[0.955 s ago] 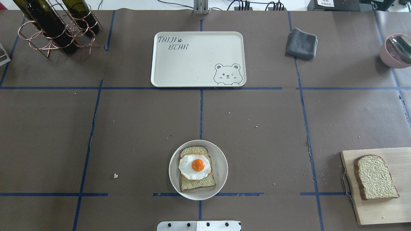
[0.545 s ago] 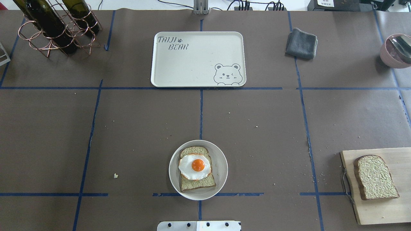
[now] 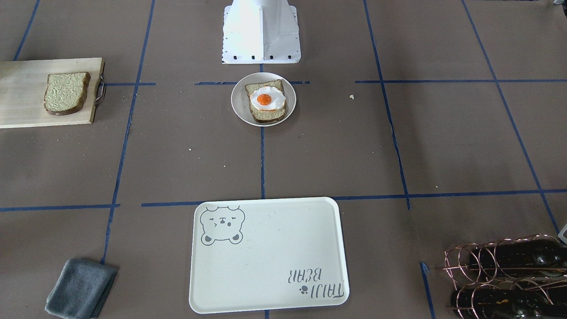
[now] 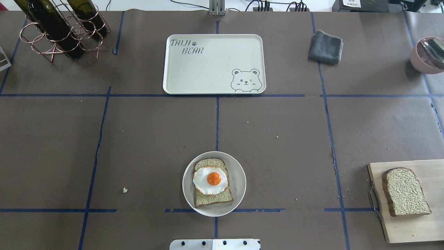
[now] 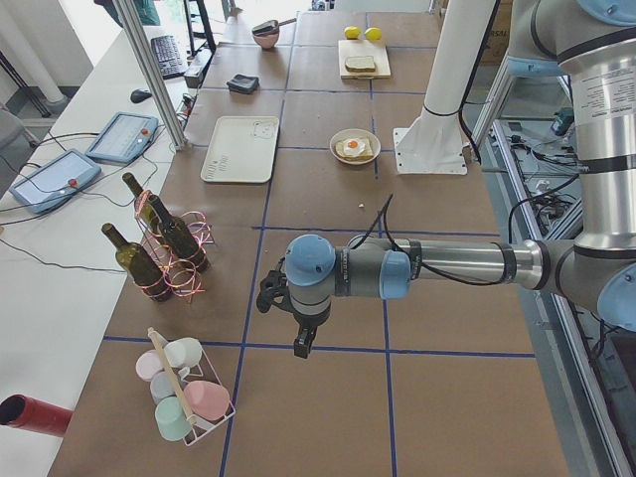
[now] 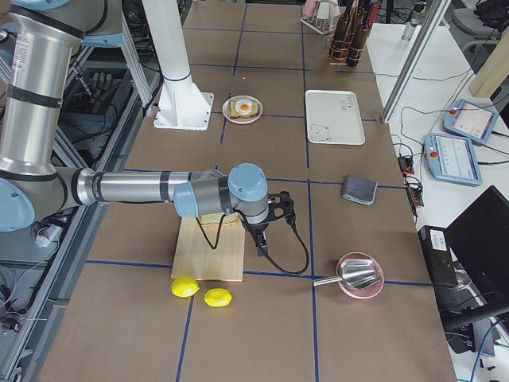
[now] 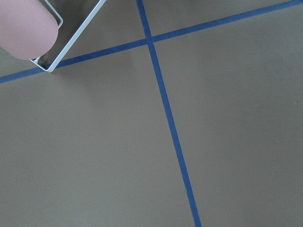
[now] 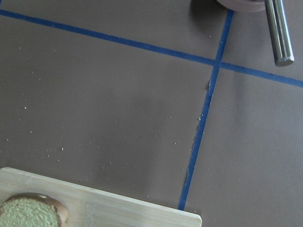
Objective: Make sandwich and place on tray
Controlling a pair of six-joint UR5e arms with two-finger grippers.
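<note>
One bread slice (image 4: pixel 212 199) lies on a small round white plate (image 4: pixel 239 180) near the robot's base, with the fried egg (image 4: pixel 210 180) on top. The second slice (image 4: pixel 405 191) lies on a wooden board (image 4: pixel 416 229) at the right; its corner shows in the right wrist view (image 8: pixel 28 213). The cream tray (image 4: pixel 215 64) sits bare at the far middle. My left gripper (image 5: pixel 303 343) hangs over bare table, far from the plate. My right gripper (image 6: pixel 261 247) hangs just past the board. I cannot tell whether either is open or shut.
A copper rack with dark bottles (image 4: pixel 59 27) stands far left, a grey cloth (image 4: pixel 325 47) far right, and a pink bowl with a metal scoop (image 4: pixel 428 53) at the right edge. Two lemons (image 6: pixel 199 292) lie by the board. A cup rack (image 5: pixel 184 393) stands near the left gripper.
</note>
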